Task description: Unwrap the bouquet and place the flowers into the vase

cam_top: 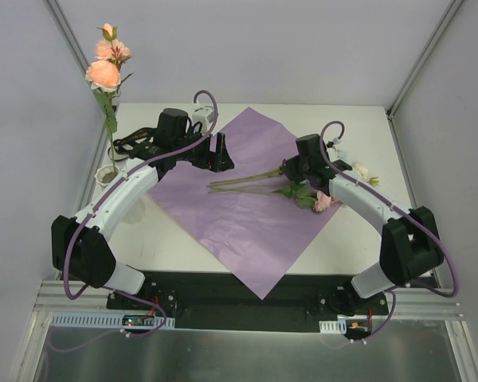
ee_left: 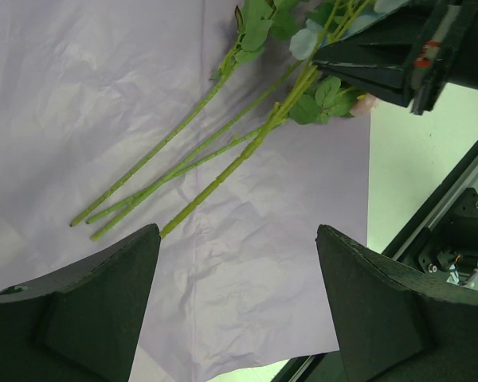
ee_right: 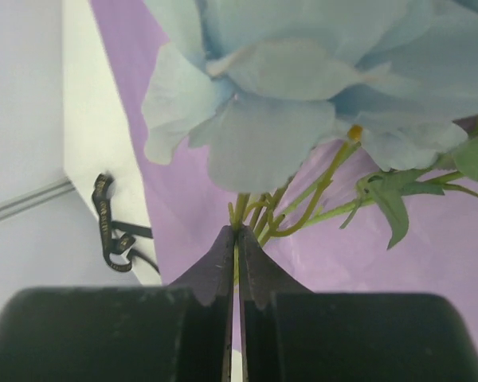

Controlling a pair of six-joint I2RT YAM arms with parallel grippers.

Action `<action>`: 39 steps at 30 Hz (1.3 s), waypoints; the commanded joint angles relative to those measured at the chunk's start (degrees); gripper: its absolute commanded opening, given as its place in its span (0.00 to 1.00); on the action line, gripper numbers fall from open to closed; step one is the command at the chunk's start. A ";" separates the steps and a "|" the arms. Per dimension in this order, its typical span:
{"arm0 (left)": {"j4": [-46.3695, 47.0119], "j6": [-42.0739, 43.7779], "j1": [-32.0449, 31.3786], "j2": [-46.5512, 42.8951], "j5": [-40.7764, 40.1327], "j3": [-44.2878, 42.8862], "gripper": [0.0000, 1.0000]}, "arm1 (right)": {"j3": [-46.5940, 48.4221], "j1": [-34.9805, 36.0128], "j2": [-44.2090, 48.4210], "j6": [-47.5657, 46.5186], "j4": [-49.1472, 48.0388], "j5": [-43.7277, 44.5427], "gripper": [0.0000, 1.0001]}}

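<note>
Purple crinkled paper sheet [cam_top: 247, 219] lies unfolded and flat on the white table [cam_top: 358, 239] in the top view. Small white vase [cam_top: 107, 173] stands at the far left, off the paper. It holds one upright green-stemmed spray of peach roses [cam_top: 103, 73]. Other long-stemmed artificial flowers [cam_top: 251, 180] lie on the sheet, stem ends to the left and blooms to the right. Left gripper [cam_top: 221, 153] hangs over the sheet near the stem ends. Right gripper [cam_top: 289, 169] is lifting a stem by the leaves.

Left wrist view: the left gripper's jaws stand wide apart and hold nothing. Several green stems lie on the paper beyond them, not touched.

Right wrist view: the right gripper's jaws are together, clamped on a green stem just below a pale blue rose [ee_right: 303, 79]. Black ribbon [ee_right: 111, 231] lies loose on the table beside the sheet's edge.
</note>
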State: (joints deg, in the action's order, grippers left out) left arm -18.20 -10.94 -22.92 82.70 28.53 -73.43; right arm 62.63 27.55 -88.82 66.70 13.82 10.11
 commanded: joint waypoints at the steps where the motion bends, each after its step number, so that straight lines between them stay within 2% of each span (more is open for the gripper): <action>1: 1.76 0.83 -0.20 -2.10 1.70 0.04 0.79 | 0.12 0.31 8.03 -5.86 -2.40 0.53 0.01; 7: 1.85 -1.44 1.38 -2.36 4.07 -0.49 0.79 | 4.07 0.84 13.05 -19.73 -4.77 -0.44 0.01; 10: 3.33 -2.42 2.26 -3.41 8.89 -0.14 0.80 | 3.99 1.10 14.19 -33.79 -10.21 -4.38 0.01; 11: 5.52 -2.59 2.35 -3.77 10.21 0.56 0.80 | 3.29 1.01 14.72 -41.40 -13.53 -8.31 0.01; 13: 7.90 -3.29 2.35 -4.47 15.39 1.53 0.81 | 1.89 0.93 15.16 -47.07 -18.97 -13.58 0.01; 14: 10.78 -3.73 2.35 -4.30 17.76 2.32 0.82 | 1.18 1.01 15.69 -52.84 -21.10 -20.85 0.01; 16: 13.43 -6.53 2.35 -2.73 25.11 2.50 0.82 | 0.56 1.10 16.04 -57.36 -24.53 -28.18 0.01; 17: 17.28 -7.94 2.35 -2.28 27.52 3.20 0.82 | 0.65 1.10 16.39 -61.47 -24.81 -35.52 0.01; 18: 20.45 -9.70 2.35 -1.84 29.98 3.81 0.81 | -0.05 1.19 16.65 -63.25 -24.81 -37.86 0.01; 22: 34.08 -20.49 2.35 -1.83 36.50 7.59 0.80 | -5.39 0.66 21.04 -66.34 -28.22 -42.09 0.01; 23: 36.98 -22.09 2.35 -1.92 38.07 8.99 0.80 | -5.85 0.49 22.18 -67.82 -28.93 -46.02 0.01; 26: 45.07 -27.72 2.35 -1.40 40.01 10.76 0.83 | -5.68 0.57 22.55 -68.45 -29.56 -54.37 0.01; 31: 60.44 -37.47 2.26 -1.22 41.25 14.10 0.89 | -5.59 1.01 21.76 -67.05 -30.87 -59.85 0.01; 35: 61.53 -38.02 2.00 -1.05 40.81 14.98 0.89 | -4.19 2.15 20.00 -66.87 -31.05 -63.27 0.01; 39: 61.53 -38.10 2.00 -0.43 40.81 14.89 0.79 | -2.87 3.74 18.59 -66.96 -30.35 -64.34 0.01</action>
State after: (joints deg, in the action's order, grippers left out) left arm 36.95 -47.27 -20.62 81.54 67.24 -58.54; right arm 56.55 29.89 -69.30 1.23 -12.91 -49.17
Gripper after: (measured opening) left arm 0.835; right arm 0.015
